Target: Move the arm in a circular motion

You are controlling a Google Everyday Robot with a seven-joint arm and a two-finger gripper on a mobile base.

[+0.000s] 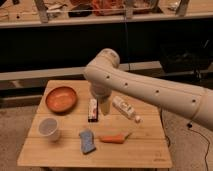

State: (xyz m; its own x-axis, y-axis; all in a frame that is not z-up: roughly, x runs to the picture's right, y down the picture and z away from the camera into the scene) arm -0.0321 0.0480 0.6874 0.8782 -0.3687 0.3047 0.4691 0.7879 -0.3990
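Observation:
The arm (150,90) is thick and cream-white with small dark holes. It reaches in from the right edge over the wooden table (145,152). Its bulbous elbow (102,67) is above the table's back middle. From there a narrower pale segment points down, and the gripper (104,108) at its tip hangs well above the tabletop, between a dark snack bar (92,109) and a white bottle (125,108) lying on its side. It holds nothing that I can see.
An orange-brown bowl (61,98) sits at the back left and a white cup (49,128) at the front left. A blue sponge (87,140) and a carrot (112,139) lie near the front. A dark shelf unit (60,45) stands behind the table.

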